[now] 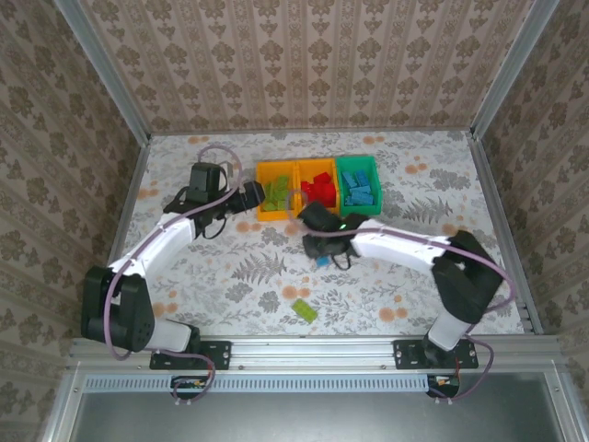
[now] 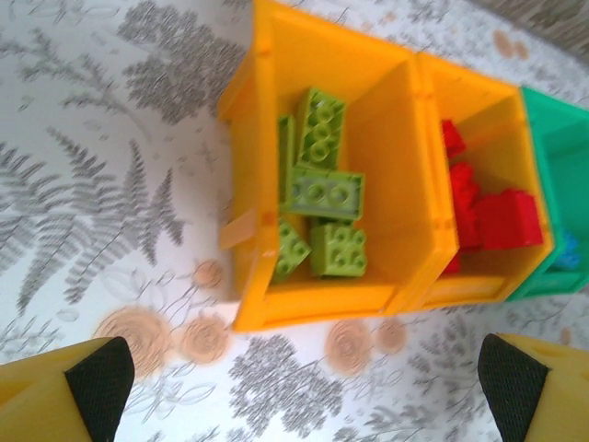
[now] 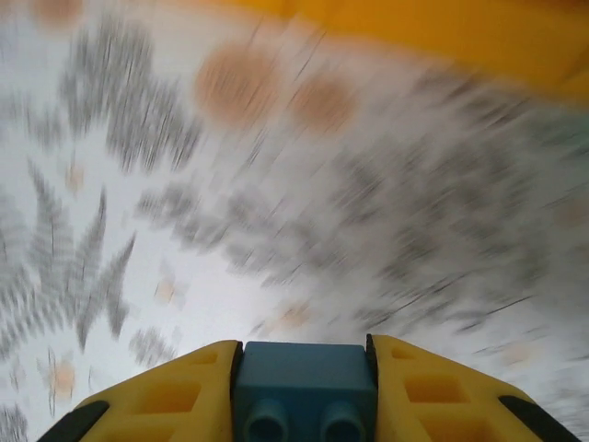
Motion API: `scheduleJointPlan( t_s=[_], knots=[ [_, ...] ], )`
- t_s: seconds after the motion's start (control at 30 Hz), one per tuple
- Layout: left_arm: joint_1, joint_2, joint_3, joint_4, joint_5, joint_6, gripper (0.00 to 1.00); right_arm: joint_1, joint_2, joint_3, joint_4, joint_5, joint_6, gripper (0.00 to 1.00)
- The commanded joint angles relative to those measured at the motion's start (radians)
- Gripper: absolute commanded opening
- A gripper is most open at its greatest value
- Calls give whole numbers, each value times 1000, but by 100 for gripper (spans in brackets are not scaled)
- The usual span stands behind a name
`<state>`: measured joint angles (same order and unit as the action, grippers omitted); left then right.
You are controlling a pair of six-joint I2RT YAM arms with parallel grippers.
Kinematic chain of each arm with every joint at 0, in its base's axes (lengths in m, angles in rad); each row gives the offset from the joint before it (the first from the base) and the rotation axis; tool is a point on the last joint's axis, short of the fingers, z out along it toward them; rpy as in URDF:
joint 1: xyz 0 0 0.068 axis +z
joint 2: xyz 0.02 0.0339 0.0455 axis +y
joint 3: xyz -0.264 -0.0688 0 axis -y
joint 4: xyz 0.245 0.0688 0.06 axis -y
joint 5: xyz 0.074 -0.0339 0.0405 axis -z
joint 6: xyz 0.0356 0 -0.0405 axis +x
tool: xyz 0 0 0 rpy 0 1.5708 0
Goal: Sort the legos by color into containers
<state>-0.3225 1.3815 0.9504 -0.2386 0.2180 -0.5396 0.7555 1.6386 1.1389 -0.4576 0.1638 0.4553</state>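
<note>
Right gripper (image 3: pixel 304 361) is closed down narrow on a blue lego brick (image 3: pixel 304 391), with a yellow finger (image 3: pixel 175 401) pressed to each side. The tabletop (image 3: pixel 138 230) behind it is smeared by blur, and the brick is clear of the surface. The top view places this gripper near the middle of the tabletop, just in front of the row of three bins. Left gripper (image 2: pixel 304 391) is spread fully wide and holds nothing. Its black pads (image 2: pixel 97 382) sit at the bottom corners of its wrist view, and it hovers beside the left orange bin (image 2: pixel 248 184). The left wrist view gives the contents: several lime green bricks (image 2: pixel 322 198) in that bin, red bricks (image 2: pixel 492 219) in the middle orange bin (image 2: pixel 479 101), and the green bin (image 2: pixel 543 129) cut off at the frame edge. The top view adds a heap of blue bricks (image 1: pixel 357 191) in the green bin. It also shows one loose lime brick (image 1: pixel 305 310) on the tabletop toward the near edge, well apart from the bins.
</note>
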Motion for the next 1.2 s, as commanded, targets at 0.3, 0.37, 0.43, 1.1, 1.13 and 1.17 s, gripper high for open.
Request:
scheduleJointPlan(
  t_s=[0.3, 0.37, 0.43, 1.1, 1.13, 1.17],
  knots=[
    [-249, -81, -76, -211, -158, 193, 100, -392, 157, 339, -61, 47, -112, 26],
    [-295, -87, -95, -216, -157, 219, 100, -420, 221, 409, -75, 48, -118, 26],
    [-344, -94, -115, -223, -153, 244, 100, -443, 291, 483, -110, 49, -119, 27],
    [-834, 6, -96, -338, -206, 168, 100, -486, 431, 651, -178, -37, -101, 73],
    [-854, 26, -83, -343, -212, 155, 100, -486, 418, 647, -175, -46, -97, 76],
    [-870, 45, -72, -348, -215, 144, 100, -486, 406, 645, -172, -51, -96, 78]
  ],
)
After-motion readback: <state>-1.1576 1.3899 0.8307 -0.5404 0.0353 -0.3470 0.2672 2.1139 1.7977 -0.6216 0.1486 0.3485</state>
